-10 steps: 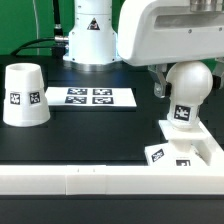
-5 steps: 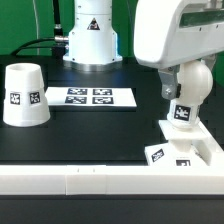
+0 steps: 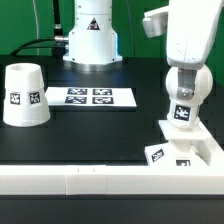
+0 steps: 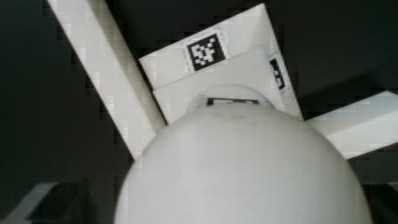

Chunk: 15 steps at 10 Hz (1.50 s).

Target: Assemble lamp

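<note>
Holds claw (image 3: 186,68) spread wide, empty, around round white plastic bulb (image 3: 188,86), upright on blocky white square base (image 3: 200,146), likely to grasp and twist home.

Bulb (image 4: 231,165): wrist view, blurred, cut off at the frame edge; hides most of the base (image 4: 222,78).
Arm (image 3: 185,35): exterior view, cut off at the top edge.
Rail (image 3: 100,182): runs out of both side edges.
Tags (image 3: 22,98): patterns too small to read.
</note>
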Motion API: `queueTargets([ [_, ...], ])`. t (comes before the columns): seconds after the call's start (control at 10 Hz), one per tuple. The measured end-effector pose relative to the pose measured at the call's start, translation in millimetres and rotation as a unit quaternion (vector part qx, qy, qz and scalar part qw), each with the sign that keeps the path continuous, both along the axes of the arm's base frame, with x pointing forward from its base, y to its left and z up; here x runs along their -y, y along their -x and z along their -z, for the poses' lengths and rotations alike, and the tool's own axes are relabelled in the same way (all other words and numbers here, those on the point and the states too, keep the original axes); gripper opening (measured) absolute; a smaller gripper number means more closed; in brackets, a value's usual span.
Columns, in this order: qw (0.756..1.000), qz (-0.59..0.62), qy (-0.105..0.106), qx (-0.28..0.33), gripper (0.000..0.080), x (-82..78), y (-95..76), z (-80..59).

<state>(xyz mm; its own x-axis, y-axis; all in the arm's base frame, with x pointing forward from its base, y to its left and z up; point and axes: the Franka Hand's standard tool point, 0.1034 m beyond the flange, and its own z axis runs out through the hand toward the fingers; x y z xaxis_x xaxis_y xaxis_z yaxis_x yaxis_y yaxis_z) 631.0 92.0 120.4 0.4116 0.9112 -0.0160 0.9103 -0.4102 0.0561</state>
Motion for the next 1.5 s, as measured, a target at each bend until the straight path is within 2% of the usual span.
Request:
queueTargets([
  [0.5,0.990,-0.143,0.017,-0.005,0.0698,-5.8,1.4,2.3],
  [0.8,0.973,-0.228,0.028,-0.011,0.0698,-0.8,1.4,3.0],
  [0.9,0.970,-0.242,0.031,-0.011,0.0589,0.9,1.1,3.0],
  [1.3,0.977,-0.213,0.030,-0.010,0.0576,2.2,1.1,3.1],
  [1.5,0.991,-0.133,0.024,-0.007,0.0576,7.9,0.9,3.5],
])
